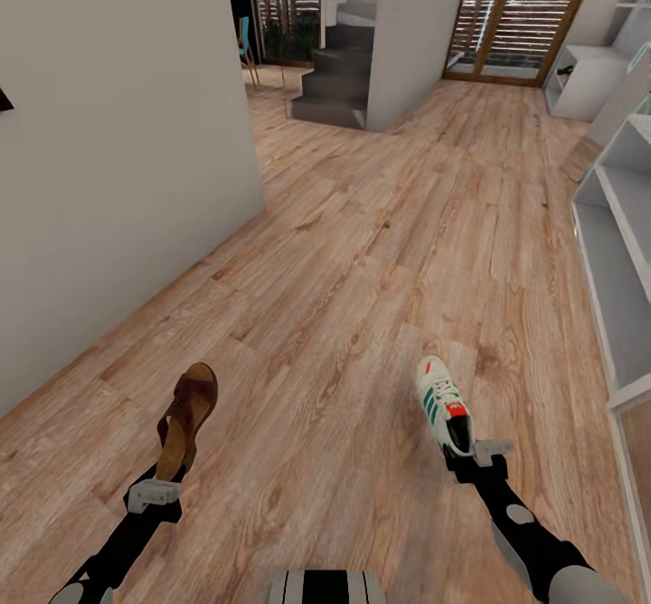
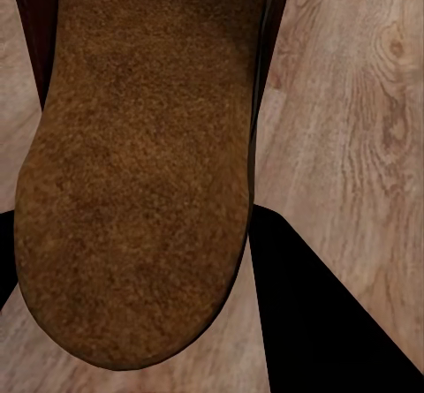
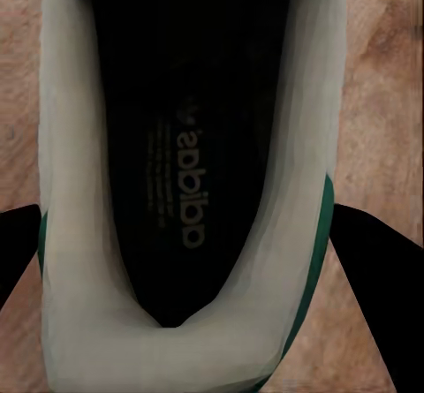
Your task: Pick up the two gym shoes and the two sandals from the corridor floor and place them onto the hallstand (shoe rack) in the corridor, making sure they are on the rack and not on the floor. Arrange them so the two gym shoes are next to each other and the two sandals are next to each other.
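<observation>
The left end effector [image 1: 155,492] is clamped on a sandal [image 1: 186,419] and the right end effector [image 1: 477,457] on a sneaker [image 1: 444,403], both lifted above the floor [image 1: 362,251]. Neither is racked yet, so most work seemingly remains. The corridor ahead lies open, a wall [image 1: 117,152] at left, pale shelving [image 1: 624,260] edging the right.

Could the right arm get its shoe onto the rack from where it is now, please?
Probably not yet. The right gripper holds a gym shoe over open floor, with the rack off to its right and ahead, apart from the shoe. Nothing blocks the way.
</observation>
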